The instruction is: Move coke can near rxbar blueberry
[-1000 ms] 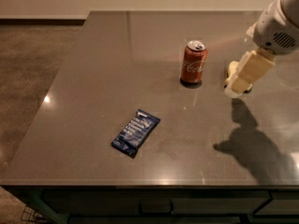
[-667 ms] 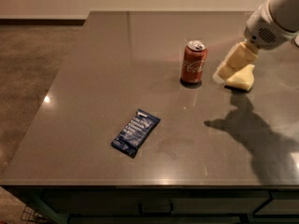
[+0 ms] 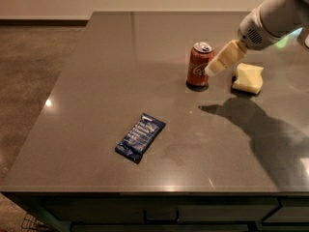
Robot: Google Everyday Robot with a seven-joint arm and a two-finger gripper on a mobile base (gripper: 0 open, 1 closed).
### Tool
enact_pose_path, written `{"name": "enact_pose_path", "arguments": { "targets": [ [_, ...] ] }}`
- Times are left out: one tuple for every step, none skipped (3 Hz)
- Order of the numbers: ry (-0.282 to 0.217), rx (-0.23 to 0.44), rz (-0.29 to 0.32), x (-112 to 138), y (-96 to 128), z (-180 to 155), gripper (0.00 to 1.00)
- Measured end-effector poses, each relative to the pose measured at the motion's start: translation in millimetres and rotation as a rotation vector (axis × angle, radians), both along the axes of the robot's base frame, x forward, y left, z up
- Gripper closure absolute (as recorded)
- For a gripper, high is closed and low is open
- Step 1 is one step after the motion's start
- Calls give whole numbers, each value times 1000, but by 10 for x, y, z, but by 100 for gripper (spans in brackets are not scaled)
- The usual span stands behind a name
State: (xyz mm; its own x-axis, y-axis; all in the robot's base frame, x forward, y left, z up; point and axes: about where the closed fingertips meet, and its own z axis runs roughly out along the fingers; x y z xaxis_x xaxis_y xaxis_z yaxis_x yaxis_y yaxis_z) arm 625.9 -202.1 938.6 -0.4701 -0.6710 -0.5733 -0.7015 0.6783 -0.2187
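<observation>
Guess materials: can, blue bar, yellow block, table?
Can: likely painted metal, with a shiny silver top. Bar: glossy dark blue film wrapper with crinkled highlights. Block: matte pale yellow, probably sponge foam. Table: polished dark stone or laminate, showing light reflections. Gripper sits right beside the can.

Matt gripper (image 3: 211,71) beside glossy metal coke can (image 3: 197,65)

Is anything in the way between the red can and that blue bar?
Nothing visible: only bare table between the coke can and the rxbar blueberry. The gripper hangs at the can's right side, the yellow block farther right.
</observation>
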Motion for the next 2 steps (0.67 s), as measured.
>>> {"name": "enact_pose_path", "arguments": {
  "targets": [
    [-5, 49, 11, 161, 193, -106, 0],
    [0, 84, 17, 306, 337, -205, 0]
  ]
}}
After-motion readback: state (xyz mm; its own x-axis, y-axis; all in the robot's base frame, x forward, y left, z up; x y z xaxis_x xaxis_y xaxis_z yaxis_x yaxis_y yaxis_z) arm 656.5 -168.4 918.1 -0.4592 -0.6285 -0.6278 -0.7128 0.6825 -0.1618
